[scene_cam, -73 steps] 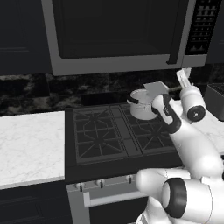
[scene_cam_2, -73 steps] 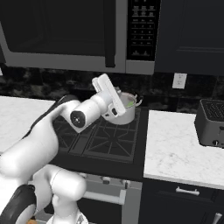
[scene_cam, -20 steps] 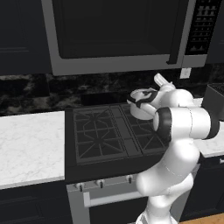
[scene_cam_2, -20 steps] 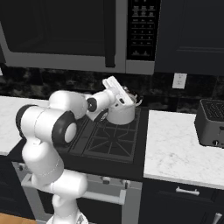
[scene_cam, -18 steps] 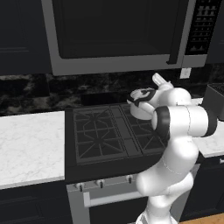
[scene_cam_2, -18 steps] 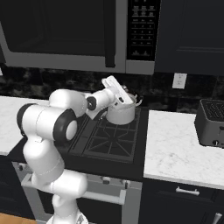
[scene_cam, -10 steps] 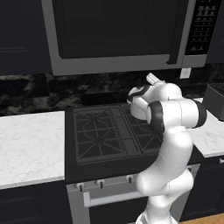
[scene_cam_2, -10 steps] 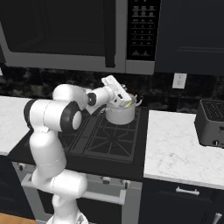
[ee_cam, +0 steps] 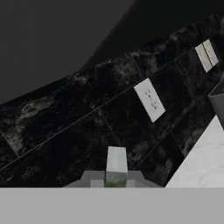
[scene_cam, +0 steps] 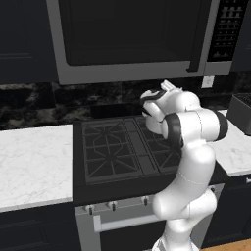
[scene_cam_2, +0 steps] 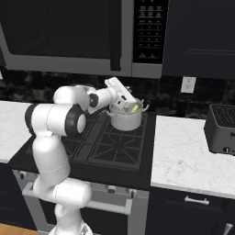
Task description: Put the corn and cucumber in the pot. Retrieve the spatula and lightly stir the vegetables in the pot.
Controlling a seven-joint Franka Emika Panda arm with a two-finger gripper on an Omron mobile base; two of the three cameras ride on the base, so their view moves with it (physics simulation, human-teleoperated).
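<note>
Right base view, centre of the frame: the pot [scene_cam_2: 125, 119] stands on the rear right burner of the black stove [scene_cam_2: 108, 142], and a yellow-green bit of the corn [scene_cam_2: 135, 109] shows above its rim. The pincer [scene_cam_2: 130, 103] reaches over the pot's mouth from the left, pressed together on the spatula [ee_cam: 116, 159], whose pale grey handle end rises at the bottom middle of the hand view before the dark speckled backsplash [ee_cam: 78, 131] and a white wall outlet [ee_cam: 150, 100]. The cucumber cannot be made out. A white marble tabletop [scene_cam_2: 188, 156] lies right of the stove, a dark toaster [scene_cam_2: 222, 129] at its far right.
</note>
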